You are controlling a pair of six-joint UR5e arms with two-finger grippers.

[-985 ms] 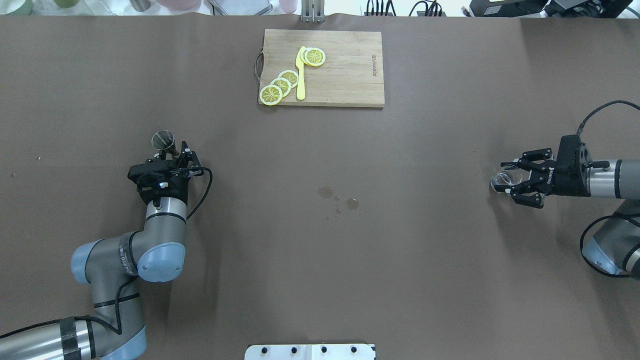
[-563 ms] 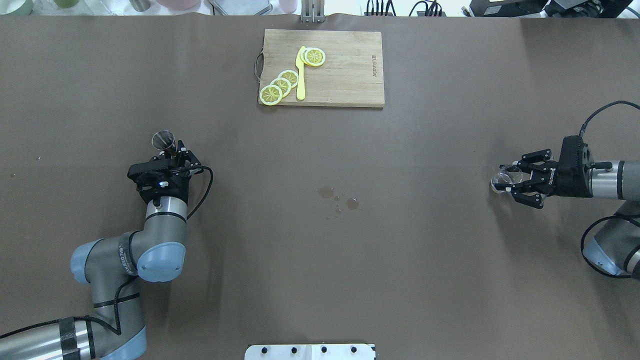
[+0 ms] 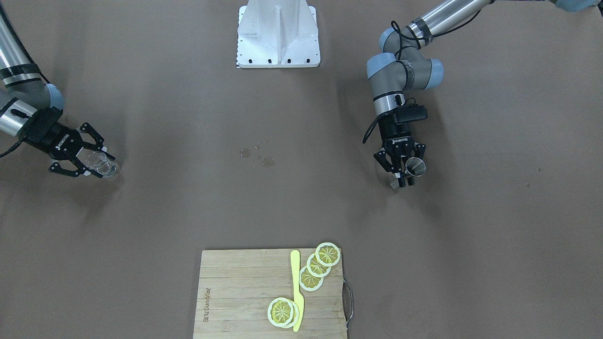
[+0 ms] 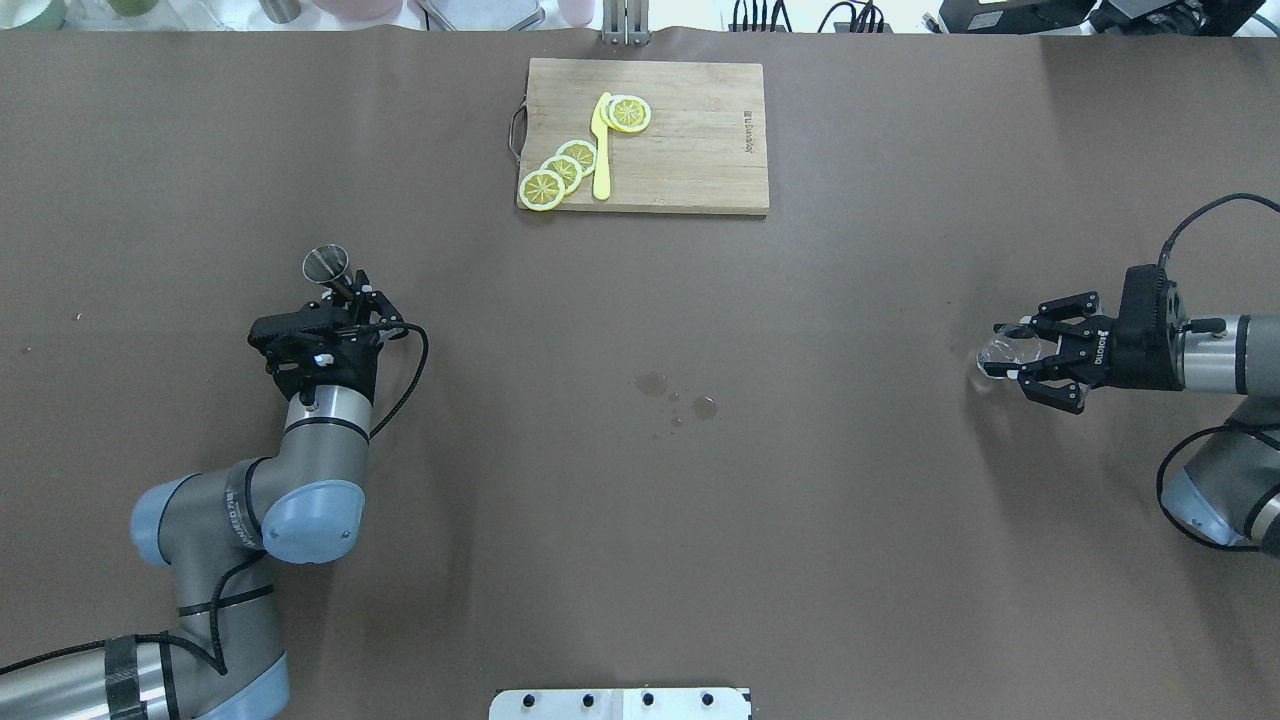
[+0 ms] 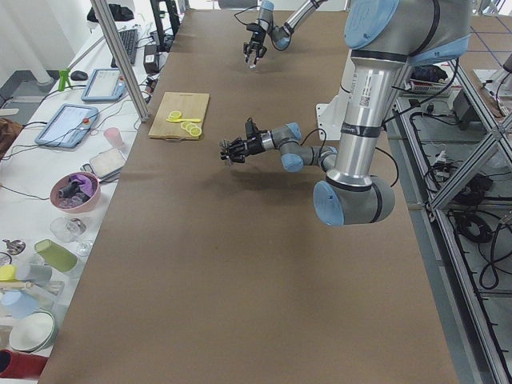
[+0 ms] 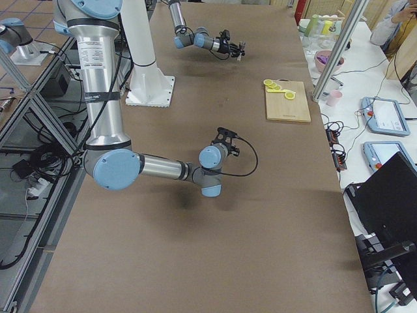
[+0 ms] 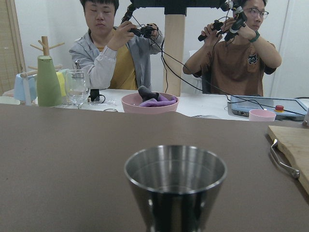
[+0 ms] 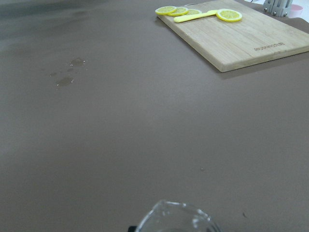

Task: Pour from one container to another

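left tool (image 3: 403,176) advanced, gripping jigger (image 3: 415,166), right tool (image 3: 97,165) gripping glass (image 3: 106,167), wrist view adds people (image 7: 106,53)

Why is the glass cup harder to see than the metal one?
Overhead view: the glass cup is see-through, so brown table shows through. Right wrist view: only its rim, cut off at the bottom. Left wrist view: the metal cup is close and sharp.

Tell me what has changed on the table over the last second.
The left gripper, shut on the metal jigger, carried it a little farther from the robot's base. The right gripper, holding the clear glass, edged slightly toward the table's centre. Both were taken hold of. The cutting board, lemon slices, yellow knife and spilled drops stayed put.
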